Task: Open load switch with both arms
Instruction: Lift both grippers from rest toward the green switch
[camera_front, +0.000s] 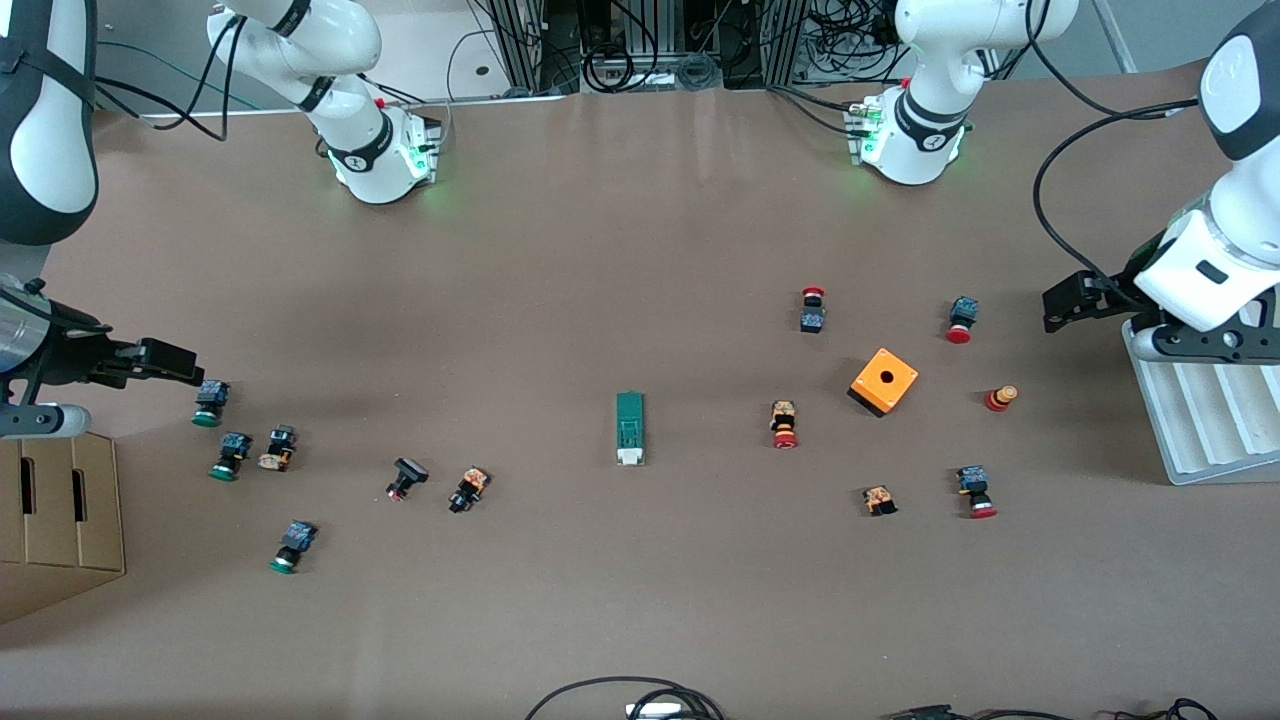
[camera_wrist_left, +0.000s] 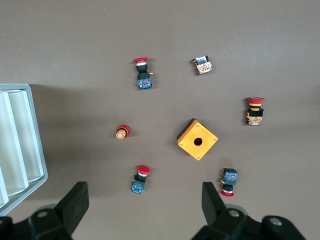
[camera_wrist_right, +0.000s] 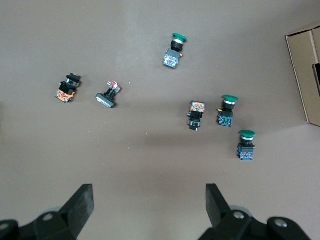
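Nothing is begun: the load switch (camera_front: 630, 428) lies untouched mid-desk. The left gripper (camera_wrist_left: 142, 207) and right gripper (camera_wrist_right: 147, 209) both hover wide apart and empty near opposite desk ends.

The load switch (camera_front: 630, 428) is dark green with a white end piece. The cube with a hole (camera_front: 884, 381) is bright orange on a black base. The table (camera_front: 640, 250) is plain matte brown. Push buttons toward the right arm's end have green caps (camera_front: 206, 419); those toward the left arm's end have red caps (camera_front: 958, 335). The tray (camera_front: 1200, 420) is pale grey-white, the cardboard box (camera_front: 60, 520) tan. Both arms are white with black bands.
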